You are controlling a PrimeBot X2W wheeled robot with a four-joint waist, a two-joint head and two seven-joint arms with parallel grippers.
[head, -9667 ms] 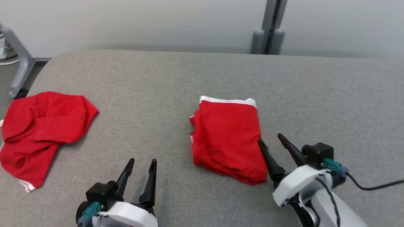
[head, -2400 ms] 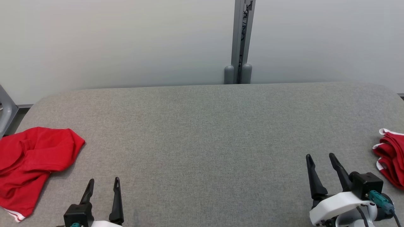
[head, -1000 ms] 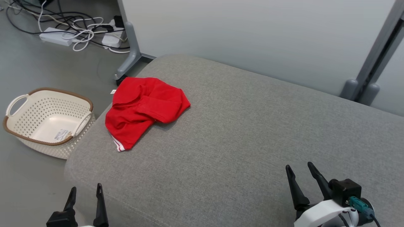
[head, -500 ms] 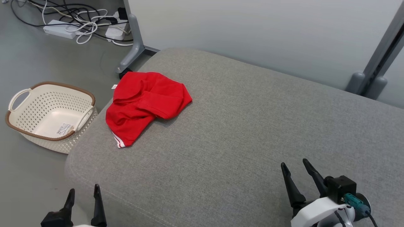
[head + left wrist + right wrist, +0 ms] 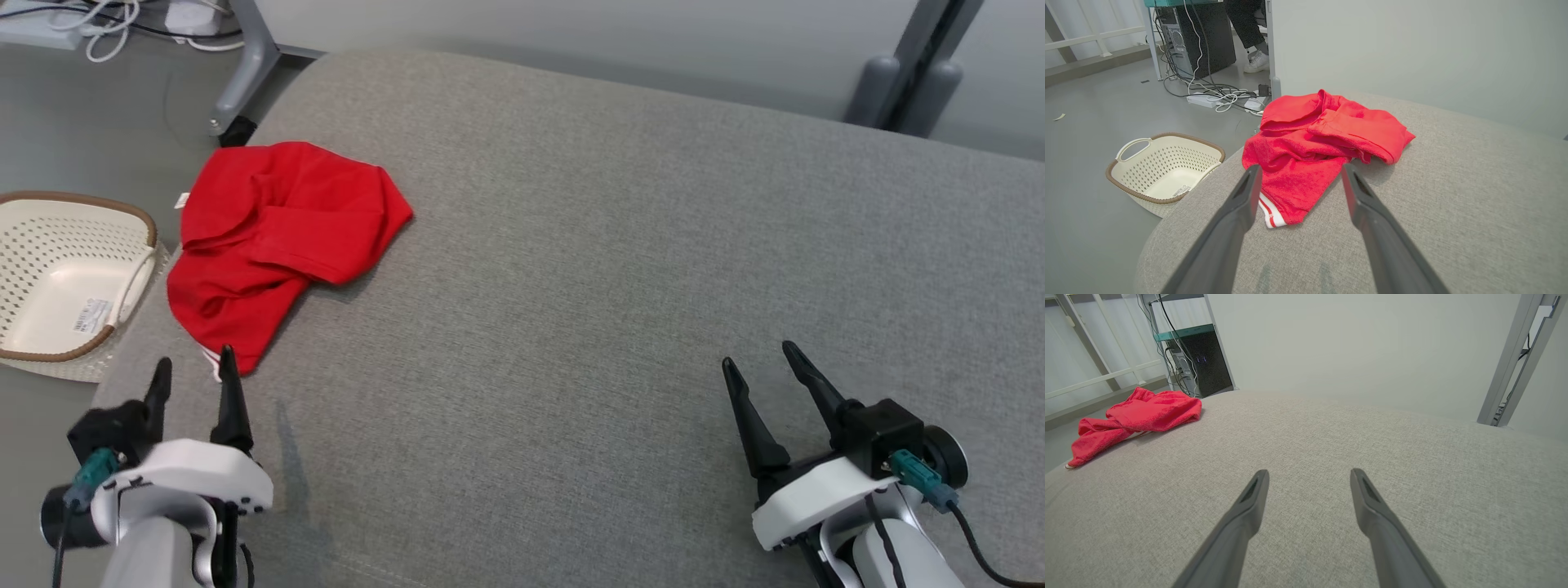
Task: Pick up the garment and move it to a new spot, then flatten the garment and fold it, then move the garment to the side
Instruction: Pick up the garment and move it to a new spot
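L gripper [image 5: 194, 359] is spread wide w/ nothing between its fingers, at lower left of the head view, tips just short of the garment [image 5: 286, 229]. In the left wrist view the white-striped hem [image 5: 1267, 210] sits between the two fingers, low in the frame. R gripper [image 5: 758, 355] is also wide apart & empty at lower right, well apart from the cloth, above bare grey cushion [image 5: 612, 245].

Garment is a crumpled red heap at upper left of the head view, close to the cushion's left edge. Beside that edge, on the floor, is a cream basket [image 5: 98, 204].

Step in hand looks like the reach for pick-up w/ the L arm; nothing is grasped yet.

To do it well, prob.:
- Go past the thin hem & bite a thicker fold nearer mid-heap, so the cloth doesn't slip out.
- Come down from above, not sliding in along the cushion, since a push could shove the heap twd the edge & off it.
- Close fully before lifting, then lift clear of the surface before carrying twd frame centre.
- Keep the R arm out of the path; it's likely needed only once flattening starts.
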